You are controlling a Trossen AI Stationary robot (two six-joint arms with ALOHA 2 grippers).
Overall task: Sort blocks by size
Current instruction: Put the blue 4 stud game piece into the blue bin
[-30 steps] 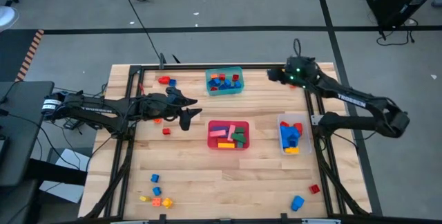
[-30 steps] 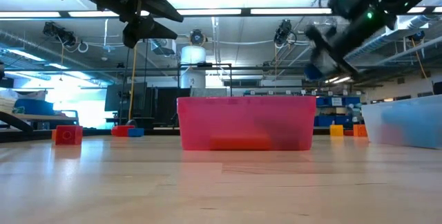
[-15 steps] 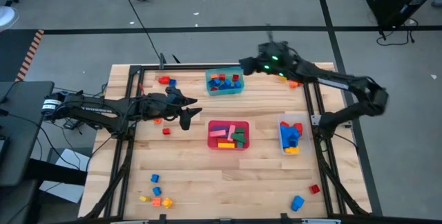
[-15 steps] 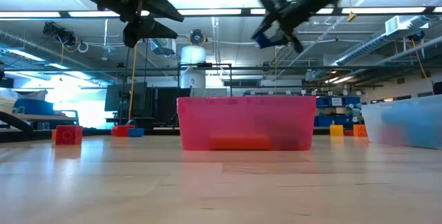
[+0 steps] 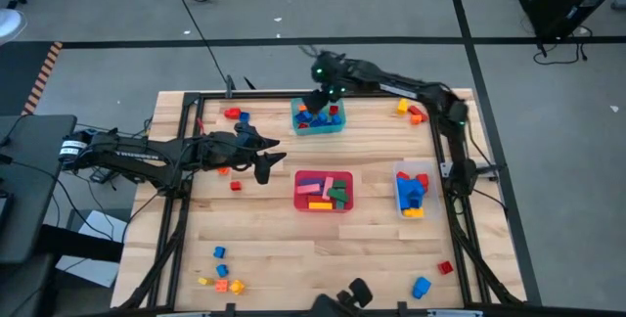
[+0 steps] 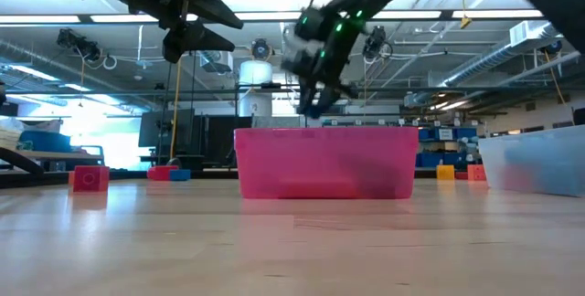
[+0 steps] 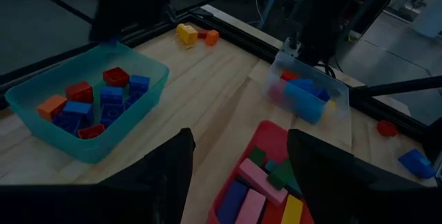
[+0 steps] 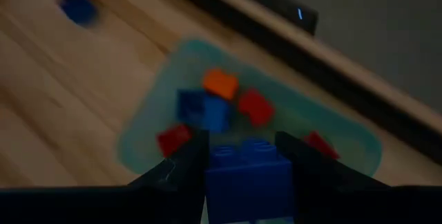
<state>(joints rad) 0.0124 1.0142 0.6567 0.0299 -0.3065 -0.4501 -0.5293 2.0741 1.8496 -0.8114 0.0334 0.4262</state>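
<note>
My right gripper [image 8: 247, 156] is shut on a blue brick [image 8: 248, 172] and hangs over the teal tub [image 5: 301, 126] at the table's far edge. The tub holds several small red, blue and orange blocks [image 8: 219, 84]. My left gripper [image 5: 270, 161] is open and empty, above the table left of the red tub [image 5: 298, 198], which holds longer bars [image 5: 321, 189]. In the left wrist view its fingers [image 7: 166, 175] stand apart with nothing between them. Loose blocks lie near the table's corners. My right gripper pinches the blue brick by its two opposite sides [image 8: 215, 163] between its two fingers. The fingers come from above, slanting down toward the teal tub. The brick is lifted clear over the tub's contents, its studs [image 8: 250, 148] facing away from the wrist.
A clear tub [image 5: 398, 172] with blue, red and yellow blocks stands at the right. Loose blocks lie at the near left [image 5: 221, 277], far left [image 5: 233, 113], far right [image 5: 412, 112] and near right [image 5: 422, 286]. A single red block [image 5: 235, 186] lies below my left gripper.
My right gripper has swung from the table's far right corner toward the left along the far edge, carrying the blue brick, and now stands over the teal tub.
</note>
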